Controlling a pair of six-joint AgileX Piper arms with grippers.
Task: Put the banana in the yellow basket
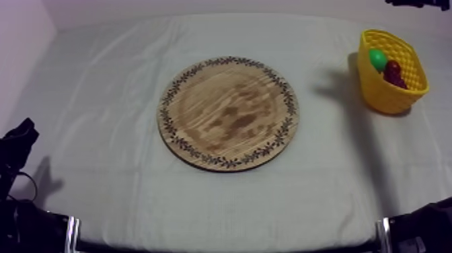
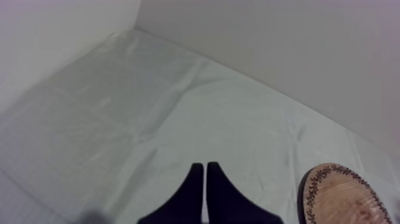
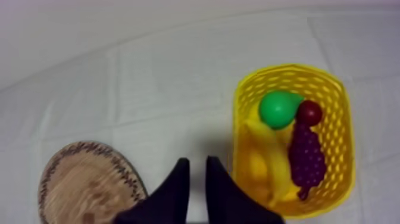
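Note:
The banana [image 3: 263, 162] lies in the yellow basket [image 3: 341, 119], along its side nearest my right gripper. Beside it in the basket are a green pear [image 3: 278, 108], a small red fruit [image 3: 309, 112] and a bunch of purple grapes [image 3: 306, 158]. My right gripper [image 3: 197, 165] hangs above the cloth just beside the basket, its fingers a little apart and holding nothing. The round wooden board [image 1: 228, 112] sits bare at the middle of the table. My left gripper [image 2: 200, 171] is shut on nothing and rests low at the table's left [image 1: 19, 140], away from the board.
The basket [image 1: 397, 94] stands at the table's far right, with the pear [image 1: 377, 59] showing over its rim. Grey-white cloth lies bare all round the board. Pale walls rise behind the table and along its left side.

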